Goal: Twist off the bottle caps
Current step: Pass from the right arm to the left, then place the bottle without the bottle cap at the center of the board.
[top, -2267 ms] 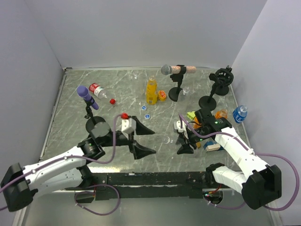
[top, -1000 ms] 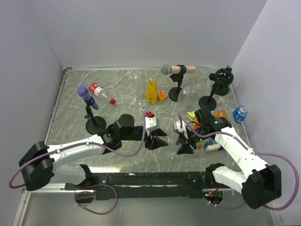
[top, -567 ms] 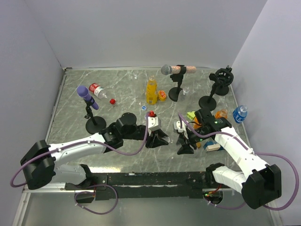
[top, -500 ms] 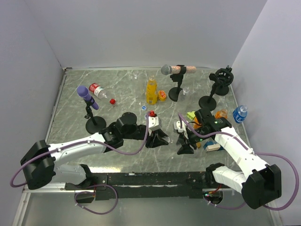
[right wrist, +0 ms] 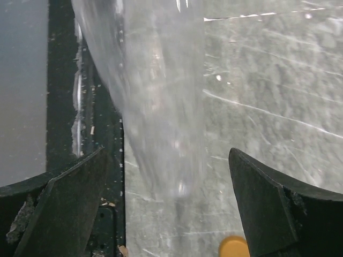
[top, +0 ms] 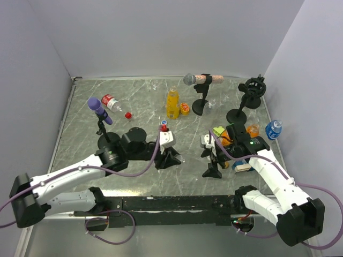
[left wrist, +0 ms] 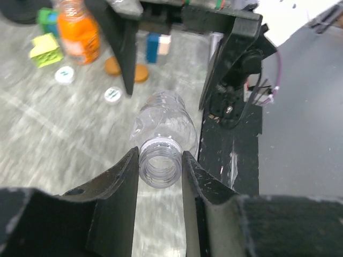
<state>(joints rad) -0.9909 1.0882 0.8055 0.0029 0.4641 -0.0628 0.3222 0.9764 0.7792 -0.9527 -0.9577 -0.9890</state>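
Already one clear bottle (left wrist: pixel 163 126) is uncapped, neck pinched by the left gripper (left wrist: pixel 161 160); right gripper (right wrist: pixel 166 152) gapes empty; blue-labelled bottle (top: pixel 274 130) at the table (top: pixel 107 91)'s right edge looks capped

Clear uncapped plastic bottle (left wrist: pixel 163 126) held over near centre of grey marbled table (top: pixel 134 91): neck clamped in left gripper (left wrist: pixel 161 158), body between spread fingers of right gripper (right wrist: pixel 167 160), further right. Yellow-orange juice bottle (top: pixel 172 103) stood upright behind, at rear centre. Clear red-labelled bottle (top: pixel 110 101) laid rear left, small red cap (top: pixel 128 114) just right of it. Small blue-labelled bottle (top: pixel 274 129) placed at right edge.
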